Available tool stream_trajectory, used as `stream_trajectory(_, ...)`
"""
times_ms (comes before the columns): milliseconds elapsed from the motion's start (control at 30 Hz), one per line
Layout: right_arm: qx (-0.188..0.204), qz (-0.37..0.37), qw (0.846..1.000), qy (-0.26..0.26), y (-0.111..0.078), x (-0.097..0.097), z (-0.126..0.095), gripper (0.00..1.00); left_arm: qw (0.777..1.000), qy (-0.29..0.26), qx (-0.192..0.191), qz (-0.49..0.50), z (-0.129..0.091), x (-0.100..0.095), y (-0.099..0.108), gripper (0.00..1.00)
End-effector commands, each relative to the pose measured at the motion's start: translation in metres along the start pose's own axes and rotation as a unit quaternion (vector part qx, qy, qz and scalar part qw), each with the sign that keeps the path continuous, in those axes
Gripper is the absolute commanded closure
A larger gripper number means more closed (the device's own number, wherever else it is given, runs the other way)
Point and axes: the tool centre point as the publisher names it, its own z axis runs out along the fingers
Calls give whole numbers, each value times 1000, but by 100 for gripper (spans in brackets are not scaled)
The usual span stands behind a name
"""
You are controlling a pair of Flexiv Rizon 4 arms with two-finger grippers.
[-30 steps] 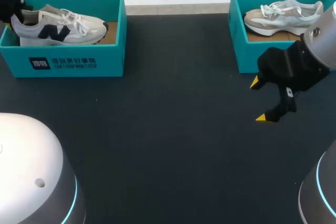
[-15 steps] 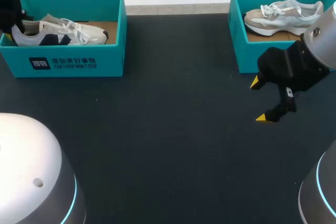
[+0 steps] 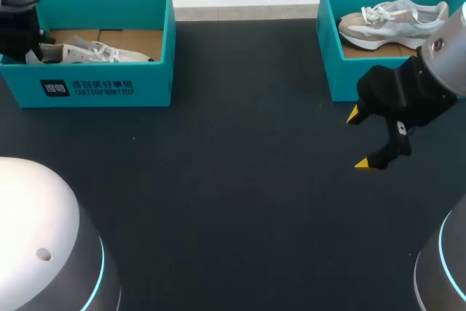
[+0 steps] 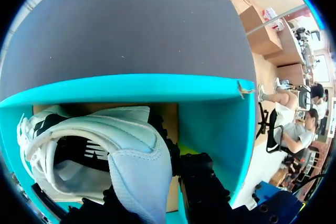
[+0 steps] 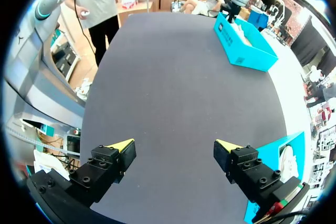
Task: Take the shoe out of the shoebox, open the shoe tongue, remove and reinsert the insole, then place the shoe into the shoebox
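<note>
A white shoe point(image 3: 95, 52) with a dark side logo lies low inside the left teal shoebox point(image 3: 109, 87), toe toward the middle of the table. My left gripper point(image 3: 28, 50) is at the box's left end, shut on the shoe's heel. In the left wrist view the grey heel of the shoe point(image 4: 139, 171) sits between the dark fingers of the left gripper point(image 4: 149, 198), with the box's wall point(image 4: 210, 114) just ahead. My right gripper point(image 3: 361, 140) hangs open over the dark table, in front of the right shoebox point(image 3: 329, 63), holding nothing. The right wrist view shows the right gripper point(image 5: 175, 145) wide open.
The right teal shoebox holds a second pale shoe point(image 3: 393, 20). The dark tabletop point(image 3: 233, 180) stretches between the two boxes. The right wrist view shows the left shoebox point(image 5: 244, 45) far ahead across the table.
My left gripper has lowered the shoe deeper into the left shoebox. The right arm has not moved.
</note>
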Motion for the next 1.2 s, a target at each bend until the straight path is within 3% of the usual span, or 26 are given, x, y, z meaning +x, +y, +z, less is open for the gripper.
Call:
stream_trajectory(33, 1, 0, 1000, 1, 0, -1, 1, 0, 1000, 1, 9, 0, 9, -5, 5, 100)
stream_trajectory(367, 1, 0, 1000, 1, 0, -1, 1, 0, 1000, 1, 22, 9, 25, -9, 0, 97)
stream_trajectory(433, 1, 0, 1000, 1, 0, -1, 1, 0, 999, -3, 27, 18, 26, -9, -1, 60)
stream_trajectory(500, 1, 0, 1000, 1, 0, -1, 1, 0, 1000, -1, 26, 17, 26, -8, -1, 44)
stream_trajectory(567, 1, 0, 1000, 1, 0, -1, 1, 0, 999, -1, 26, 19, 26, -8, -2, 37)
stream_trajectory(800, 1, 0, 1000, 1, 0, -1, 1, 0, 999, -16, 24, 18, 10, -3, -5, 61)
stream_trajectory(1033, 1, 0, 1000, 1, 0, -1, 1, 0, 999, -28, 17, 21, -12, -3, -8, 64)
stream_trajectory(1200, 1, 0, 1000, 1, 0, -1, 1, 0, 999, -28, 8, 34, -26, -6, -10, 60)
